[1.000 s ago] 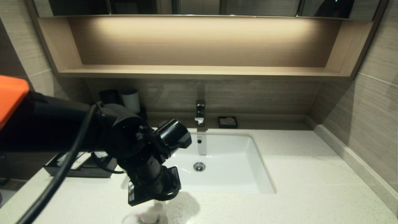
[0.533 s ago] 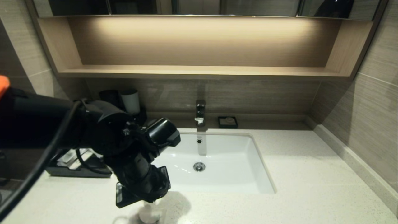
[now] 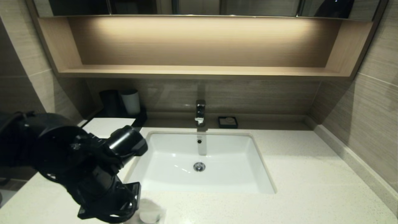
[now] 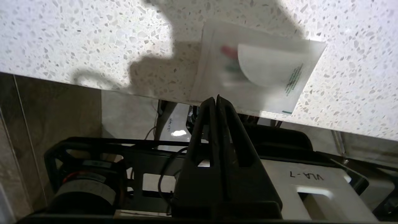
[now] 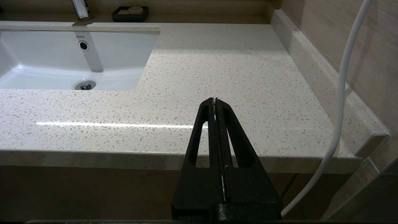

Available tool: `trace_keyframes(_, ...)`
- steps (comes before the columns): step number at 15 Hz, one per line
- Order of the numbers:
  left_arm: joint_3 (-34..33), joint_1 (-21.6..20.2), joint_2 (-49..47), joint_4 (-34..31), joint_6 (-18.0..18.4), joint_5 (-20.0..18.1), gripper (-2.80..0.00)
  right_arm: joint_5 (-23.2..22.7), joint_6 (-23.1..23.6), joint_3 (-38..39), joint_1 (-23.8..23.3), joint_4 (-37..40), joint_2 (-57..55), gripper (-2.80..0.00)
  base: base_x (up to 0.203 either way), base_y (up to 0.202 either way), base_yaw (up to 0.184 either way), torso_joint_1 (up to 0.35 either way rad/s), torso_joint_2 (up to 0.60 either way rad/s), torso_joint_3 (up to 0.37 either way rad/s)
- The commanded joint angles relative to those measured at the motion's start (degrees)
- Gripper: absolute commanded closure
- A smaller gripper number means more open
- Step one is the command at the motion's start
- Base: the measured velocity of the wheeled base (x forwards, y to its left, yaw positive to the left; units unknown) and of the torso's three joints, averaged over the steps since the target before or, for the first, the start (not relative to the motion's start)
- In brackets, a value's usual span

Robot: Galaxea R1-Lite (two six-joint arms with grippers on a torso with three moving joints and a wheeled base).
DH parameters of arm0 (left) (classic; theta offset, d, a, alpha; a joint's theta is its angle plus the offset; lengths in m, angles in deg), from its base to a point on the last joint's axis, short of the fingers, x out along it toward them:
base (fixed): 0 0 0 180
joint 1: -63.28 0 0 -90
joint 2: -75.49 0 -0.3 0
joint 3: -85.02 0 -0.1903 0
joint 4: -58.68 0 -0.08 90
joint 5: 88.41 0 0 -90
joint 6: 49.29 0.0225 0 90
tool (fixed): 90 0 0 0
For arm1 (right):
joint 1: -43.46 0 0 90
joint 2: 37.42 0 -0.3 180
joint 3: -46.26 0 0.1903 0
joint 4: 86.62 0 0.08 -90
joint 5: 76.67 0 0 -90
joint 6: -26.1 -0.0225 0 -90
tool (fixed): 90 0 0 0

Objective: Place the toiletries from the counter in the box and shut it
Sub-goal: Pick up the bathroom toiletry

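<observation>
Packet with the white disc lies on the counter, just ahead of the left gripper. Its fingers are pressed together, empty. Boxing this packet is not yet done.

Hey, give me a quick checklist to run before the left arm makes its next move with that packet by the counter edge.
1. Left end effector shut: ok.
2. Squarish packet actually pinched at its edge: cannot tell.
3. Packet lying on the counter at its front edge: ok.
4. Box drawer open to receive it: cannot tell, the arm hides it.
5. Right end effector shut, parked off the counter's front: ok.
</observation>
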Motion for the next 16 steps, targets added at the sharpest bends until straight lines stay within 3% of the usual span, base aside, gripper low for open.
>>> trace_keyframes(1, -1.66, -0.49, 1.73, 0.51, 4.23, -0.05, 0.0, 0.01, 0.08, 0.09, 0.01, -0.01, 0.0, 0.0, 0.0, 0.0, 0.0, 0.0, 0.0, 0.0)
trace_keyframes(7, -5.2, -0.5, 3.51, 7.09, 18.8, -1.07, 0.0, 0.01, 0.08, 0.09, 0.01, -0.01, 0.0, 0.0, 0.0, 0.0, 0.0, 0.0, 0.0, 0.0)
trace_keyframes(10, -5.27, -0.5, 3.9, 8.95, 22.43, -6.67, 0.0, 0.01, 0.03, 0.09, 0.01, -0.01, 0.0, 0.0, 0.0, 0.0, 0.0, 0.0, 0.0, 0.0)
trace_keyframes(13, -5.77, -3.72, 4.76, 8.97, 31.18, -7.72, 0.0, 0.01, 0.08, 0.09, 0.01, -0.01, 0.0, 0.0, 0.0, 0.0, 0.0, 0.0, 0.0, 0.0)
trace_keyframes(16, -7.83, -6.55, 9.13, 10.14, 38.92, -12.53, 0.0, 0.01, 0.08, 0.09, 0.01, -0.01, 0.0, 0.0, 0.0, 0.0, 0.0, 0.0, 0.0, 0.0)
